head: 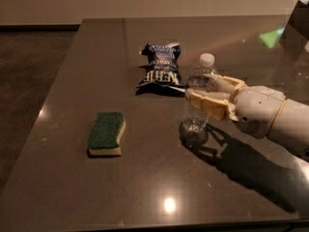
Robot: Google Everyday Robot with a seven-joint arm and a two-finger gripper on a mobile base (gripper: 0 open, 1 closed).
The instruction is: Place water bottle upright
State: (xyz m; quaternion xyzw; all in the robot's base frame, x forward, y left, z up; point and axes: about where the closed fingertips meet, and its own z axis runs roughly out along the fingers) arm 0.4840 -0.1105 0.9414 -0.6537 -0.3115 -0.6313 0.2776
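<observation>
The water bottle, clear plastic with a white cap, stands nearly upright near the middle of the dark table. Its base is at or just above the tabletop; contact cannot be told. My gripper reaches in from the right and is opening around the bottle's upper body, one tan finger in front and the other behind it. The white arm extends off to the right edge.
A dark blue chip bag lies just behind and left of the bottle. A green-topped yellow sponge lies at the front left. A dark object stands at the far right corner. The table's left edge drops to dark floor.
</observation>
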